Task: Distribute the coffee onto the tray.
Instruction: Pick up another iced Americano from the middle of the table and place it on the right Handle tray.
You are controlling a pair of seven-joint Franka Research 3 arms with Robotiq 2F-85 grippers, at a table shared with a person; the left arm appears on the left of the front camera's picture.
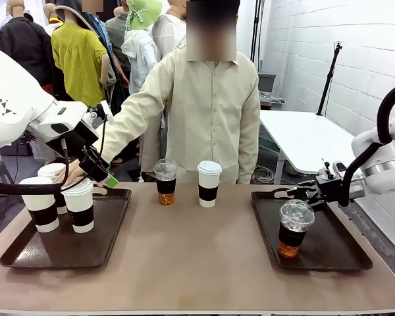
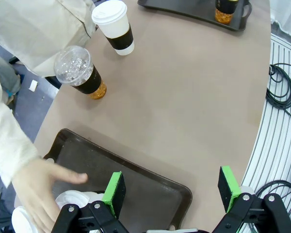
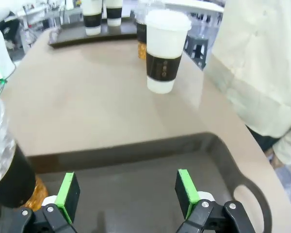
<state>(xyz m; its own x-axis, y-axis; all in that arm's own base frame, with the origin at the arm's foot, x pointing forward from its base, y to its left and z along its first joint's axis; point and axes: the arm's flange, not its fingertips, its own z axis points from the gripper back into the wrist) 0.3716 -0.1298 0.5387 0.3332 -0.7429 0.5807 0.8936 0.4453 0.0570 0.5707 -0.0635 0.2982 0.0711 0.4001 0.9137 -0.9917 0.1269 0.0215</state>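
The coffee stands in three places. White cups [image 1: 79, 205] sit on the left tray [image 1: 112, 230]; a person's hand [image 1: 76, 172] rests on the rear one [image 2: 70, 201]. A clear cup [image 1: 165, 181] and a white cup [image 1: 209, 184] stand on the table between the trays. Another clear cup [image 1: 294, 228] stands on the right tray [image 1: 336, 253]. My left gripper [image 1: 99, 170] hangs open above the left tray's far edge, nothing between its pads [image 2: 115, 193]. My right gripper [image 1: 293, 194] is open and empty, low over the right tray's far left corner, just behind the clear cup [image 3: 7, 165].
The person stands at the far side, one arm [image 1: 128, 118] reaching over the left tray. Bare tabletop [image 1: 191, 250] lies between the trays. Cables [image 2: 281, 97] lie on the floor past the table's edge. A white table [image 1: 309, 138] stands at the back right.
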